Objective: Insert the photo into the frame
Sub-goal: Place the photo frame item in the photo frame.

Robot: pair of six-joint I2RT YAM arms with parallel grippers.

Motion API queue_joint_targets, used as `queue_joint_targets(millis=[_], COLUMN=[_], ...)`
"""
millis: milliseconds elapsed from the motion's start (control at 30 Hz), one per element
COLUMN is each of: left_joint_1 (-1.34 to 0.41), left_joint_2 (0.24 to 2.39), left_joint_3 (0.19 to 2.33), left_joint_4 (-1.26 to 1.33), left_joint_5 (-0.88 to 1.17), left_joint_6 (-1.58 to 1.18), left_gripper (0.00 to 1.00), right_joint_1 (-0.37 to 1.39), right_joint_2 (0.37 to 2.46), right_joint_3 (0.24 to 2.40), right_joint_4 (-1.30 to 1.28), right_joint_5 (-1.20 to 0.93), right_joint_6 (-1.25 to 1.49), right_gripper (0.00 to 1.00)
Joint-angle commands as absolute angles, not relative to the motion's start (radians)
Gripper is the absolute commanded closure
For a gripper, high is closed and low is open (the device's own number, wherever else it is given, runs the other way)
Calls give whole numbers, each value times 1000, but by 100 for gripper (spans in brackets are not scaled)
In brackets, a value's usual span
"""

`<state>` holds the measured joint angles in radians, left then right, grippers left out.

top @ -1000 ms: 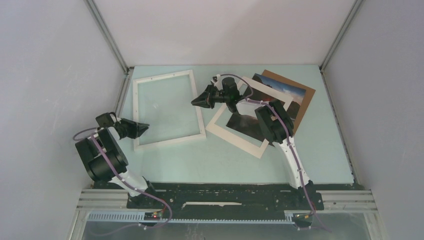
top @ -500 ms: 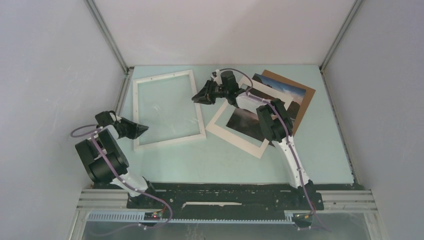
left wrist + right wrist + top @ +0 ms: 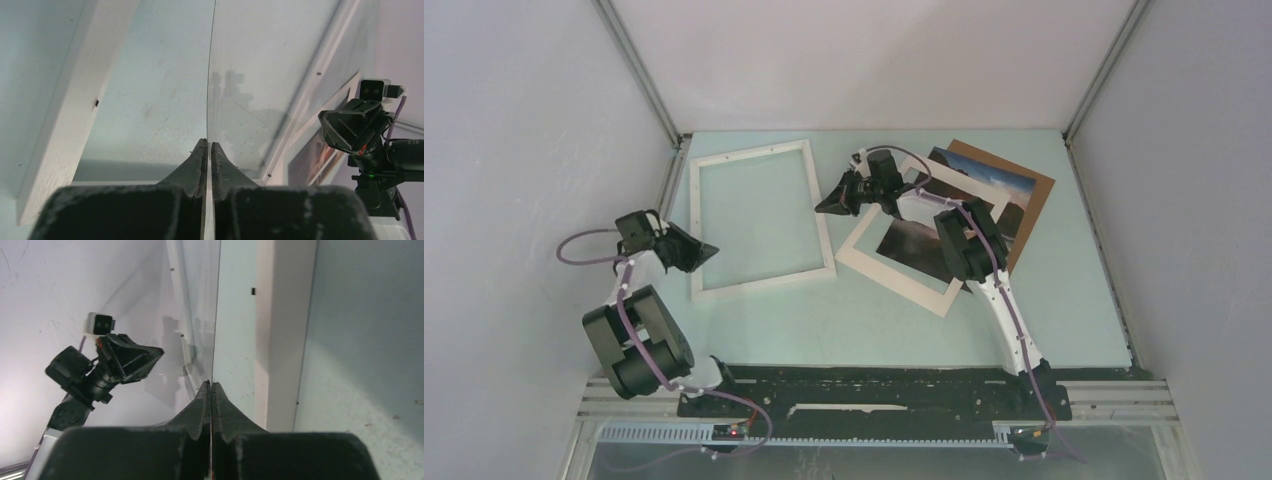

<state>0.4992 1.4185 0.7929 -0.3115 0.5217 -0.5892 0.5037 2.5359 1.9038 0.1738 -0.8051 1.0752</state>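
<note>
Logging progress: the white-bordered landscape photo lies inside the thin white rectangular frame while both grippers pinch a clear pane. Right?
No: the top view shows the white-bordered landscape photo right of the thin white rectangular frame. The left gripper and right gripper do pinch the clear pane.

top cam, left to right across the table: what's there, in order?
left gripper → frame → right gripper → photo → brown backing board. Clear pane skipped: it overlaps the frame.
</note>
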Motion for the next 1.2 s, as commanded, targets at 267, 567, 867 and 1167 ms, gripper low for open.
queue_joint_targets(millis=[267, 567, 867, 1167], left_joint_1=[498, 493, 499, 562], left_joint_2=[1271, 1235, 1311, 1505], left_joint_3=[843, 819, 813, 818], left_joint_4=[-398, -400, -387, -236], left_joint_5=[385, 375, 437, 618], left_joint_6=[-511, -509, -576, -708], left_gripper=[97, 98, 81, 65], right_joint_1=[511, 518, 529, 517], right_joint_2=[2443, 2398, 2390, 2435], right_joint_3=[1761, 1664, 1634, 1695], right_joint_4=[351, 446, 490, 453], right_joint_5=[-740, -706, -699, -766], right_joint_6=[1058, 1052, 1058, 1087], right_gripper=[100, 100, 100, 100])
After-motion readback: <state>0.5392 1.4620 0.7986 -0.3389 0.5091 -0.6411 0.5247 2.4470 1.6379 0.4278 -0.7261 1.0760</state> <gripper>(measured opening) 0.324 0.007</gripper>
